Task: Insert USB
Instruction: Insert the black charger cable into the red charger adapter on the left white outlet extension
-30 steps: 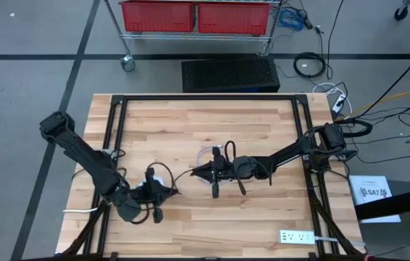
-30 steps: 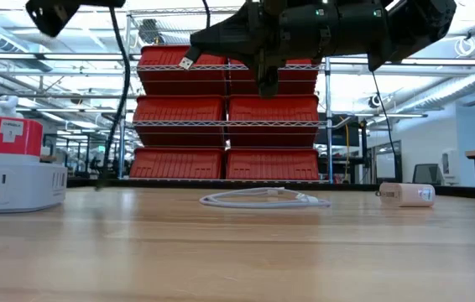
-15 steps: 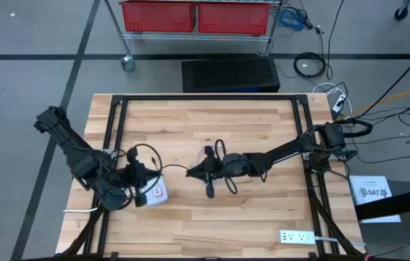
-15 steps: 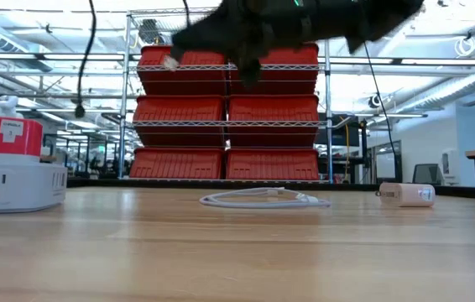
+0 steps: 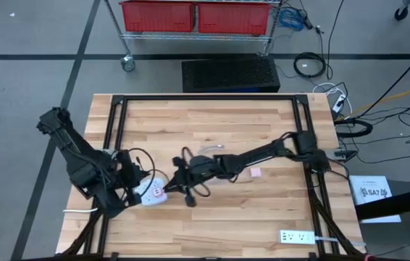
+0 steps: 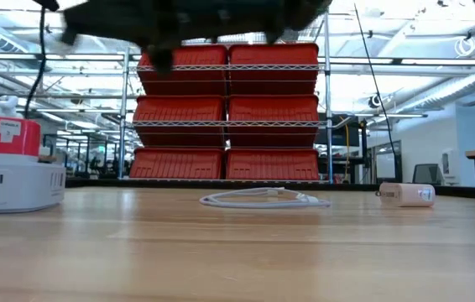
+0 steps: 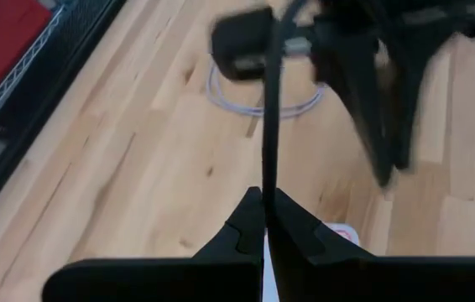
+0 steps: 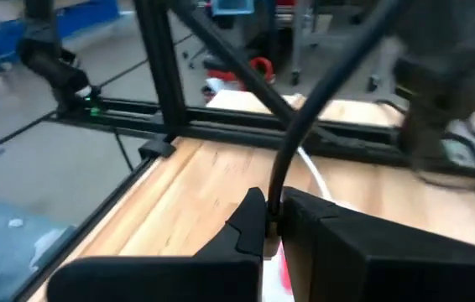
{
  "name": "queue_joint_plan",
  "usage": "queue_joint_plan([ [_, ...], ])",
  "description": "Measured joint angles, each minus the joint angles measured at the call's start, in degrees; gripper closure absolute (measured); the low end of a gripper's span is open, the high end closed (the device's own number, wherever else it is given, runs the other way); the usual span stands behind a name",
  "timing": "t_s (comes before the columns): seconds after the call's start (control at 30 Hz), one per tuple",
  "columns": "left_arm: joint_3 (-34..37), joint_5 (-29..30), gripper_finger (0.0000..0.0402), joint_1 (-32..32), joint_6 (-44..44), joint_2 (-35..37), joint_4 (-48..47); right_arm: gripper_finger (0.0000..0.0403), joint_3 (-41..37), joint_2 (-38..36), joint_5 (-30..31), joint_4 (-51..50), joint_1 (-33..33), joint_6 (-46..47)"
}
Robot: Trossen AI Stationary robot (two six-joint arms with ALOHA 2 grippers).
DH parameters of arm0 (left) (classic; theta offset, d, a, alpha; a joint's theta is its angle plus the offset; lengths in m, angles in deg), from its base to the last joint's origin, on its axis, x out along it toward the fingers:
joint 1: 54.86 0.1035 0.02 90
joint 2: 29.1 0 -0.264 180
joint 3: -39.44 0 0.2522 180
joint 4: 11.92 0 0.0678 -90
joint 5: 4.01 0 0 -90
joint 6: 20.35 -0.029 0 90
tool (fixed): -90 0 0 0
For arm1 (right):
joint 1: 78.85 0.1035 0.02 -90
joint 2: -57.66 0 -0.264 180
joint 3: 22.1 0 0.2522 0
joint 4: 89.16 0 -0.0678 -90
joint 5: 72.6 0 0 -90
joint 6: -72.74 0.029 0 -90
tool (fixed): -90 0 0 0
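Note:
A white socket block [image 5: 149,191] carrying a red charger [image 6: 12,135] lies left of the table's middle. My right gripper [image 5: 171,183] reaches in from the right and hovers just beside and above the block, shut on a black USB cable [image 8: 281,172]. The cable's pale plug end [image 6: 70,35] shows blurred, high above the charger. My left gripper [image 5: 135,185] stands just left of the block, shut on a black cable [image 7: 264,159] that loops up behind it [image 5: 142,155]. I cannot tell whether both hold the same cable. My left gripper pinches the black cable [image 7: 263,191] between its two fingertips. The cable rises away from the fingers, clear of the table. My right gripper pinches the black USB cable [image 8: 274,204] between its two fingers, coming nearly level from the table's right. The cable arcs up and back from the fingers, lifted clear.
A coiled white cable [image 5: 208,150] lies on the wood past the grippers, and a small pale box [image 5: 256,172] lies to the right. A white power strip [image 5: 297,235] sits at the near right corner. Black frame rails [image 5: 205,98] run along the table's edges.
My right gripper has swept toward the table's left edge with the USB cable, from the middle to just beside the socket block. My left gripper has drawn back left and up off the block, turning as it went, so the block's red label now shows.

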Motion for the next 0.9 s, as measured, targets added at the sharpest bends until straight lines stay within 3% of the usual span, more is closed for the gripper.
queue_joint_plan([
  [0.17,-0.02,0.30,0.0396,-2.73,4.64,-0.03,-3.05,0.0401,10.90,6.57,-1.51,-9.24,0.04,-3.79],
  [0.37,-0.04,0.43,0.0396,-5.59,7.54,-0.41,-3.81,0.0401,18.33,10.93,-1.34,-14.86,-0.11,-8.05],
  [0.9,-0.03,0.64,0.0396,-8.49,15.47,-7.53,-7.16,0.0401,18.68,10.95,1.54,-16.65,-1.22,-14.42],
])
